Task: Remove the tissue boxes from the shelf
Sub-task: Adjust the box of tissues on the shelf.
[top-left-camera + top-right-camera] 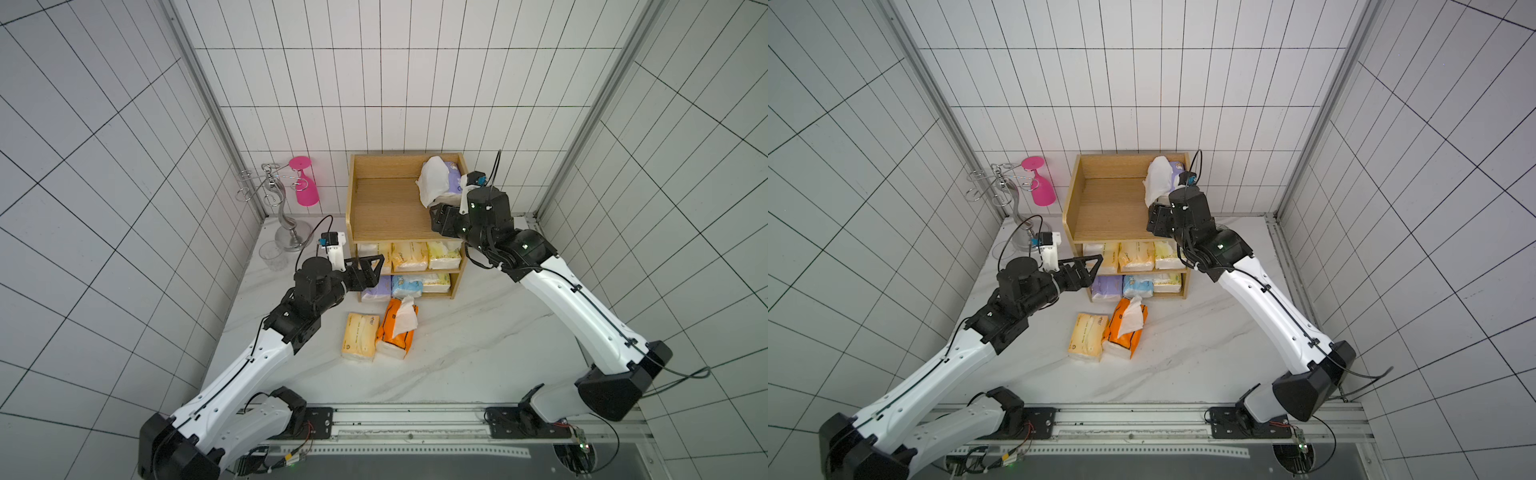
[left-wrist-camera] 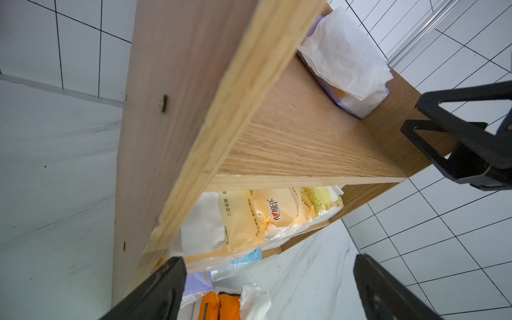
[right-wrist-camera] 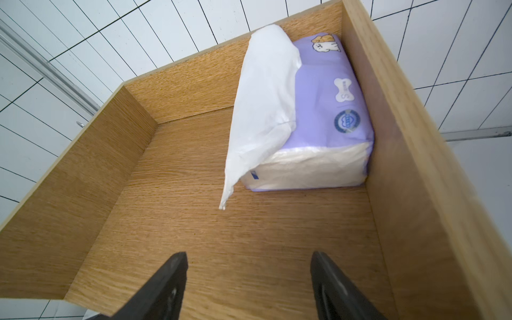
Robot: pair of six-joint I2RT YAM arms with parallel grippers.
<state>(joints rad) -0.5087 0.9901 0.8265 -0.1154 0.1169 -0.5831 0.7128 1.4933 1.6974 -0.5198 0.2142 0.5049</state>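
The wooden shelf [image 1: 386,208] [image 1: 1108,208] stands at the back of the table. A purple tissue box [image 3: 327,91] [image 1: 451,178] with a white tissue hanging out lies in the right back corner of the top tier. My right gripper [image 3: 249,257] [image 1: 438,218] hovers open over that tier's front, short of the box. Cream-yellow packs [image 1: 409,255] fill the middle tier; purple, light blue [image 1: 407,286] and cream ones fill the bottom. A cream-yellow pack [image 1: 359,343] and an orange pack [image 1: 397,328] lie on the table. My left gripper [image 2: 268,259] [image 1: 370,268] is open beside the shelf's left front edge, holding nothing.
A silver wire stand [image 1: 282,208] carrying a pink cup [image 1: 305,183] stands left of the shelf, with a clear glass [image 1: 273,255] at its foot. Tiled walls close in behind and on both sides. An aluminium rail [image 1: 407,419] runs along the table's front.
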